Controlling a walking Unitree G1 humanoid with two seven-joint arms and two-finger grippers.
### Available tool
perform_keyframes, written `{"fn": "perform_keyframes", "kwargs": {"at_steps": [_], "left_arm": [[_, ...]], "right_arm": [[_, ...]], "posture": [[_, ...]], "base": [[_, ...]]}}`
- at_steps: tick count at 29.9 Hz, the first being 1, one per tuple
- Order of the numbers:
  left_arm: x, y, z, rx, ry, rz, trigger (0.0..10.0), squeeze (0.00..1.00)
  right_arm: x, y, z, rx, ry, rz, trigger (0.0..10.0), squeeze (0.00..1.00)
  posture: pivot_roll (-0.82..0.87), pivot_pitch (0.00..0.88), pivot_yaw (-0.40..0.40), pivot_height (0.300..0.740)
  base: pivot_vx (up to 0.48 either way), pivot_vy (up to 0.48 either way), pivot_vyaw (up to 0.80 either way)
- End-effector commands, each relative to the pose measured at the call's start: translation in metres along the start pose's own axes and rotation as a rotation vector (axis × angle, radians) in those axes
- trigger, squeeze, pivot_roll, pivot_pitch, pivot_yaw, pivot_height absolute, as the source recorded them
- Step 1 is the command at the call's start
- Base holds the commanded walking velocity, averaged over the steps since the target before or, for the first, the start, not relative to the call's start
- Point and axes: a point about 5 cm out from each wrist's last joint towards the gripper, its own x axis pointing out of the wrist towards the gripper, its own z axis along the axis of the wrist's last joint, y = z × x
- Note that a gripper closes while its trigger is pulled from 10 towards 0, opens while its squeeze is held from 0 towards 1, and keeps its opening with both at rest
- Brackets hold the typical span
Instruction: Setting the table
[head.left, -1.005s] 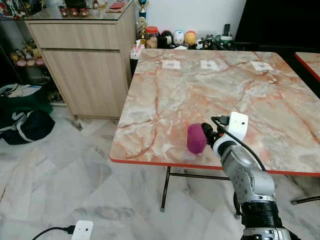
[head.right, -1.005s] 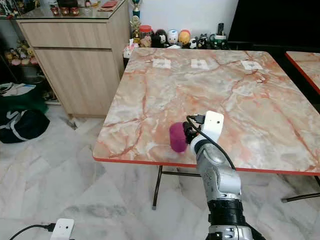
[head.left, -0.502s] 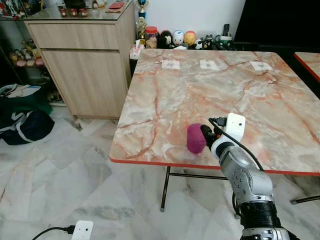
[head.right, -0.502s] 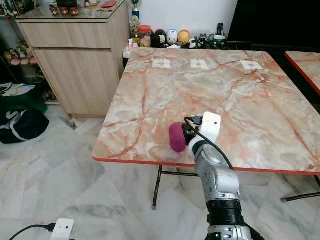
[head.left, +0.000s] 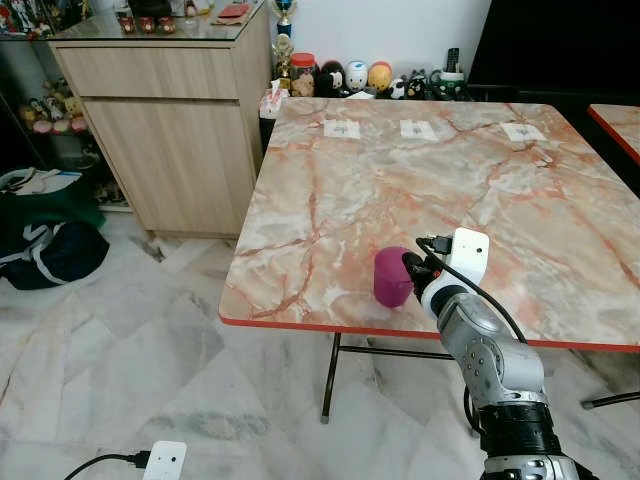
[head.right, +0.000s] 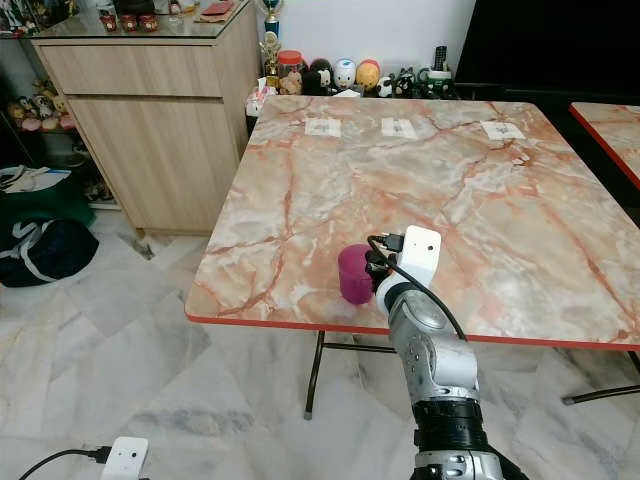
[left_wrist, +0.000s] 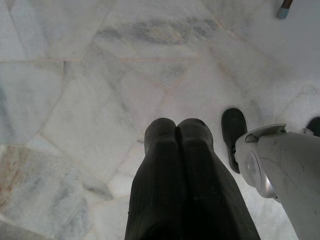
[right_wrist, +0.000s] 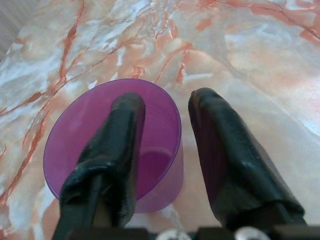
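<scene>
A purple cup (head.left: 393, 278) stands upright on the marble table (head.left: 400, 170), close to its red front edge. My right gripper (head.left: 412, 268) reaches it from the right. In the right wrist view one black finger (right_wrist: 117, 135) is inside the cup (right_wrist: 160, 165) and the other finger (right_wrist: 225, 135) is outside its wall. The fingers are open, with small gaps to the wall on both sides. My left gripper (left_wrist: 176, 125) hangs idle over the floor, its two fingers pressed together on nothing.
Three paper tags (head.left: 418, 129) lie along the table's far side. Figurines and jars (head.left: 360, 78) line the wall behind it. A wooden cabinet (head.left: 170, 120) stands to the left, with dark bags (head.left: 50, 250) beside it. The white housing on my left gripper's wrist is above the floor.
The purple cup, tilted toward the gripper a second ago, now stands upright on the table. The right gripper has shifted slightly with it.
</scene>
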Motion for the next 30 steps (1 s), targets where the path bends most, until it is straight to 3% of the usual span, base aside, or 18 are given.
{"fn": "perform_keyframes", "kwargs": {"at_steps": [1,25,28,30], "left_arm": [[-0.0008,0.0011,-0.0056,0.014,0.029,0.007,10.0,0.0],[-0.0009,0.0015,-0.0057,0.009,0.028,0.008,10.0,0.0],[-0.0009,0.0015,-0.0057,0.011,0.028,0.008,10.0,0.0],[-0.0009,0.0016,-0.0055,0.012,0.027,0.009,10.0,0.0]], "right_arm": [[0.0008,-0.0006,-0.0024,0.003,0.013,-0.008,0.0,0.0],[0.0007,0.001,-0.0038,0.015,0.009,-0.009,0.0,0.0],[0.0009,0.0013,-0.0016,0.028,-0.021,-0.01,0.0,0.0],[-0.0006,0.0023,0.0057,0.069,-0.12,0.0,0.0,0.0]], "posture": [[0.04,0.013,-0.012,0.74],[0.04,0.013,-0.01,0.74],[0.04,0.013,-0.01,0.74],[0.04,0.014,-0.011,0.74]], "base": [[0.0,0.0,0.0],[0.0,0.0,0.0],[0.0,0.0,0.0],[0.0,0.0,0.0]]}}
